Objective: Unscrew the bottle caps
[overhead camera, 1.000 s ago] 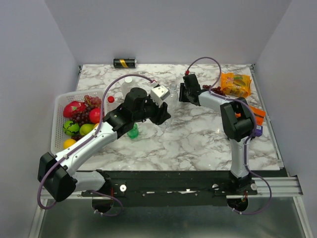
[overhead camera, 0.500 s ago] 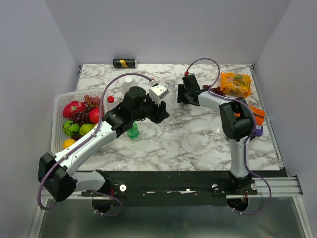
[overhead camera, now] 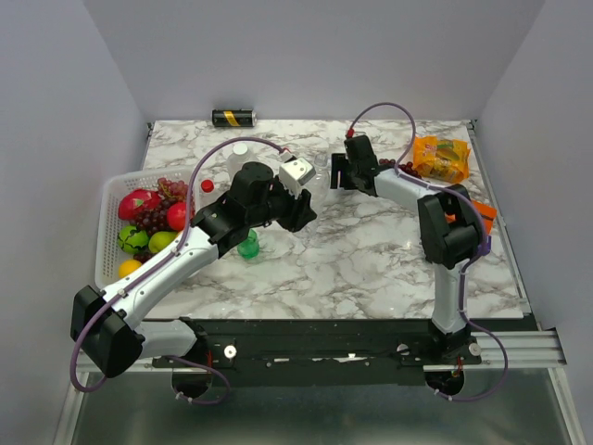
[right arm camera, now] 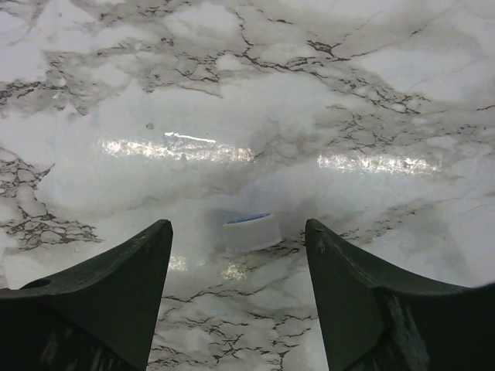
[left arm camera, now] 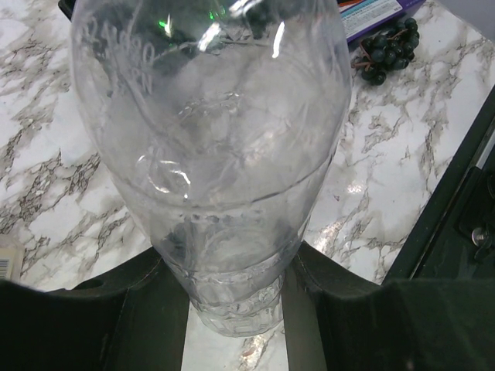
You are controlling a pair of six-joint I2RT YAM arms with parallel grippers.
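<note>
Above the black base rail [overhead camera: 315, 352], you see the left arm [overhead camera: 153, 278] and right arm [overhead camera: 448, 278] with black joints, pale grey lower links and looping purple cables [overhead camera: 197, 176], and the right gripper [right arm camera: 237, 224] has black wedge fingers [right arm camera: 93, 294].

Looks like a lab robot cell: marble-print counter [overhead camera: 371, 260] boxed by plain grey walls [overhead camera: 315, 56], black mounting rail [overhead camera: 324, 350] along near edge.

Far end of clear bottle [left arm camera: 224, 193] cut off at top edge — green bottle [overhead camera: 248, 247] part-hidden under L arm [overhead camera: 176, 264].
</note>
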